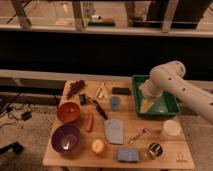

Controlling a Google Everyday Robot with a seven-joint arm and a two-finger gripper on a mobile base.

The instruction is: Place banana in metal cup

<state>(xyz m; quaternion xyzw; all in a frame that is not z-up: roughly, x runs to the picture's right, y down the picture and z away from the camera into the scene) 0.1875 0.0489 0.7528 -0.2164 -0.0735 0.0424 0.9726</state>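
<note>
A one-armed mobile robot reaches over a crowded wooden desk [170, 156], its pale arm coming in from the right and bending down so that the pincer [145, 104] hangs over the left part of a green tray [165, 113] at the desk's right rear. The pincer is released and grips nothing. The banana [102, 90], a small pale toy with splayed cream strips, lies on the desk near its back edge, well to the left of the pincer and apart from it, between a bunch of dark grapes [76, 88] and a flat black object [121, 91]. The metal cup [154, 150] stands upright near the front right corner, below the tray and well apart from both the pincer and the banana; a silver spoon [138, 135] lies just to its upper left and a white round container [170, 130] stands just behind it to the right. Also on the desk are a light blue cup [115, 103], a folded blue cloth [114, 131], a red-orange stick [90, 121], an orange bowl [68, 112], a purple bowl [66, 138], a round orange fruit [98, 146] and a blue sponge [128, 155].
</note>
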